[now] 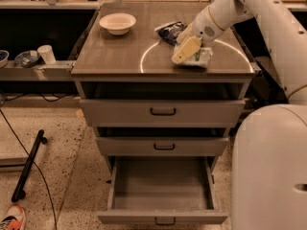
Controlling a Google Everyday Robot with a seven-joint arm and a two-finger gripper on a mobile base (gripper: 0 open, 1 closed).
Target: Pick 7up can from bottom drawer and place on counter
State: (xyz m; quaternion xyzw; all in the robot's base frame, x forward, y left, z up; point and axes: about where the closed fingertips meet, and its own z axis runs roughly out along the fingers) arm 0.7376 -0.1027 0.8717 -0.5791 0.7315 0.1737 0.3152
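The jaws sit low over the right front part of the table (115, 51), right at the can (200, 57). I cannot tell whether they are clamped on it or have let go, because the arm's (225, 13) end covers the can's left end. The can lies on its side, apparently flat on the table, inside the circle (142, 60) and near the front edge.

The main risk is rolling. The can's long axis seems to run roughly left to right, so it would likely roll toward the back or toward the front edge. A nudge forward could send it off the table and down toward the open drawer (163, 218) below, undoing the placement.

That nudge would most likely come from the jaws themselves. Lifting away before fully opening could drag or flick the can, as could pulling out sideways rather than straight up. If the can is in fact a little above the surface, releasing it would drop it and could start it rolling. Pressing down further could dent the thin wall.

The bag (170, 32) lies just behind the jaws, so a retreat in that direction could shove it. The bowl (117, 22) is well apart at the far left and looks out of harm's way.
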